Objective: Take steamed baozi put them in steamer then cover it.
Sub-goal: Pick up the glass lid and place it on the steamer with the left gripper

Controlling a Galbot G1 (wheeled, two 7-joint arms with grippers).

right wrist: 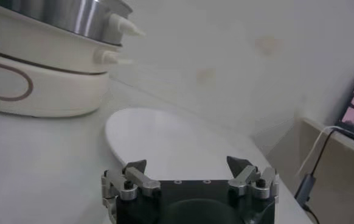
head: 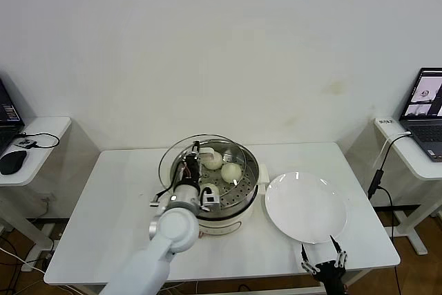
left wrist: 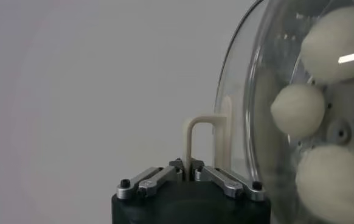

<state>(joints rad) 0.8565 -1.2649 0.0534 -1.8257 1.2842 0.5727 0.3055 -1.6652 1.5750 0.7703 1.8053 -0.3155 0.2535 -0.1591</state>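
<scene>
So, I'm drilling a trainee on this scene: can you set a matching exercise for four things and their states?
Things:
1. cover
2. plate
3. baozi
4. right gripper

States:
A. open, at the table's near edge
B. bare, right of the steamer
C. inside the steamer
D. tilted, handle held by the left gripper

Pairs: 1-D, 2-B, 3-C, 4-A

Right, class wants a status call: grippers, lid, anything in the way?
Left gripper shut on glass lid handle, lid tilted over steamer. Right gripper open, idle beside white plate. Baozi inside. Nothing blocking.
</scene>
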